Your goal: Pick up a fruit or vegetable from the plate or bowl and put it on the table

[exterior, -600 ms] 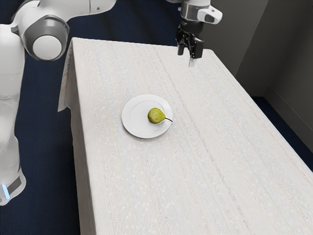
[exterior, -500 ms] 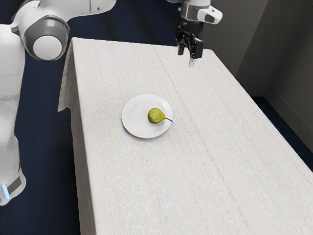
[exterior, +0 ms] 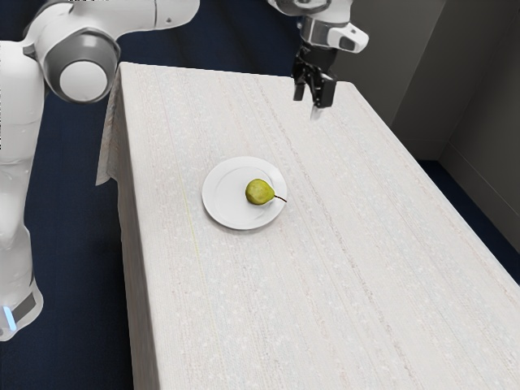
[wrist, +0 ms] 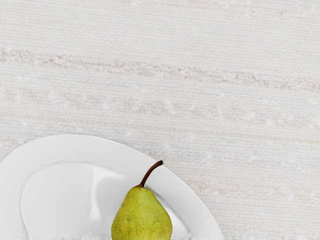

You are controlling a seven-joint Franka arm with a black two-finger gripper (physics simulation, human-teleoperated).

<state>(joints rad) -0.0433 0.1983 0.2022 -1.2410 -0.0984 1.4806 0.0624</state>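
While the gripper (exterior: 312, 98) hovers, the plated pear (exterior: 259, 192) lies below, well apart.

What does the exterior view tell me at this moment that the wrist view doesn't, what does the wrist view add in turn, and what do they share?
Exterior view: the arm, the gripper with its fingers apart, raised near the table's far end, the whole round of the plate, the table's edges, the blue floor and the gray wall.

Wrist view: the fine weave of the cloth and small specks in the skin of the pear.

Both: the pear lying on the plate, its stem reaching over the rim.
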